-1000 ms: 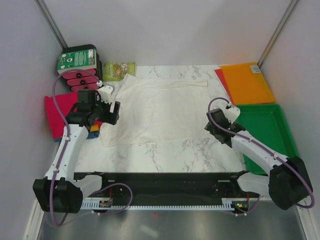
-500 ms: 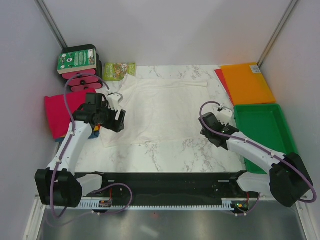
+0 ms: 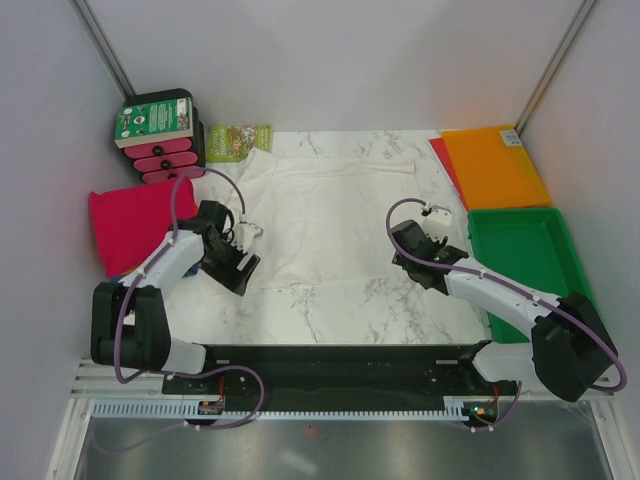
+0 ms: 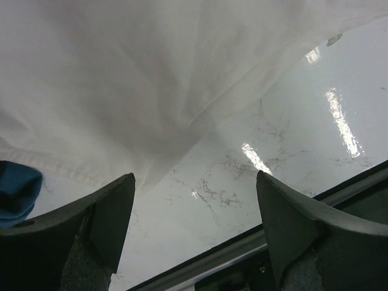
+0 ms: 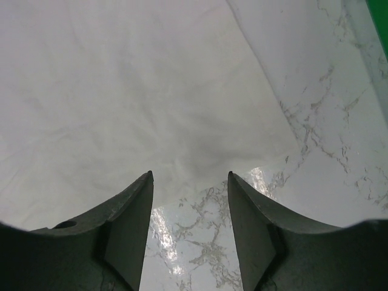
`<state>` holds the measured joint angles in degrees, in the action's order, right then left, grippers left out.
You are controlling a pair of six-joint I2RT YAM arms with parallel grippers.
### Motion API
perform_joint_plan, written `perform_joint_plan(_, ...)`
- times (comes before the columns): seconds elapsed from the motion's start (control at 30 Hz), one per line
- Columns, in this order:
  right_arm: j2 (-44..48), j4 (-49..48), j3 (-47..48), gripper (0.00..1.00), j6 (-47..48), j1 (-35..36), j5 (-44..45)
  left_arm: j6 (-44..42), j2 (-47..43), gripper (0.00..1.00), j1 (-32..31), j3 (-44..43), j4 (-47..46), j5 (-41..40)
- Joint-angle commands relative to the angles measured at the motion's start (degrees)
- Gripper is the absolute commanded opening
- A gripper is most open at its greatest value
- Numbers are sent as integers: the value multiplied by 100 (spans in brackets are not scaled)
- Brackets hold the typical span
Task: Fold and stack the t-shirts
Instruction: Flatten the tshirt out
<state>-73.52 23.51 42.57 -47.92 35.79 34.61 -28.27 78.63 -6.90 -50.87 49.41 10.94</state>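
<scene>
A thin white t-shirt [image 3: 320, 212] lies spread flat on the marble table, its near hem facing the arms. My left gripper [image 3: 243, 270] is low over the shirt's near left corner [image 4: 151, 170]. It is open, with the shirt's corner between its fingers [image 4: 195, 176]. My right gripper [image 3: 402, 250] is at the near right corner, also open, the hem [image 5: 200, 157] just ahead of its fingertips [image 5: 190, 173]. A folded magenta t-shirt [image 3: 135, 225] lies at the left. A bit of blue cloth [image 4: 18, 189] shows at the left edge of the left wrist view.
A flat orange sheet [image 3: 495, 165] lies over a red one at the back right, a green tray [image 3: 560, 290] in front of it. A black box with pink parts [image 3: 160, 135] and a green packet [image 3: 238, 140] stand at the back left. A black rail [image 3: 320, 355] borders the near edge.
The left gripper has swung down and nearer, from the shirt's left side to its near left corner. The right gripper has moved left to the near right corner.
</scene>
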Motion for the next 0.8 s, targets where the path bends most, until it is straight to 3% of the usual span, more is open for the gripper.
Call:
perform_joint_plan(0.0, -66, -188, 217, 60, 116, 33, 151, -232, 529, 85, -75, -1, -300, -162)
perform_joint_plan(0.07, -84, -189, 226, 60, 134, 42, 169, -153, 802, 82, -154, -54, -388, -145)
perform_joint_plan(0.17, -110, -206, 226, 60, 143, 42, 186, -65, 1031, 64, -268, -151, -476, -171)
perform_joint_plan(0.2, -119, -197, 226, 60, 143, 42, 204, -47, 1075, 53, -295, -195, -493, -197)
perform_joint_plan(0.23, -119, -197, 217, 60, 151, 42, 213, -29, 1180, 50, -330, -212, -528, -232)
perform_joint_plan(0.47, -110, -320, 120, 60, 160, 60, 160, 15, 1392, 50, -365, -134, -879, -434)
perform_joint_plan(0.57, -75, -338, 50, 60, 160, 68, 134, 6, 1366, 18, -374, -46, -1029, -478)
perform_joint_plan(0.6, -66, -355, 33, 60, 160, 68, 125, 15, 1357, 2, -374, -37, -1073, -496)
perform_joint_plan(0.77, -5, -364, -11, 60, 178, 86, 107, 23, 927, 2, -374, -1, -1100, -374)
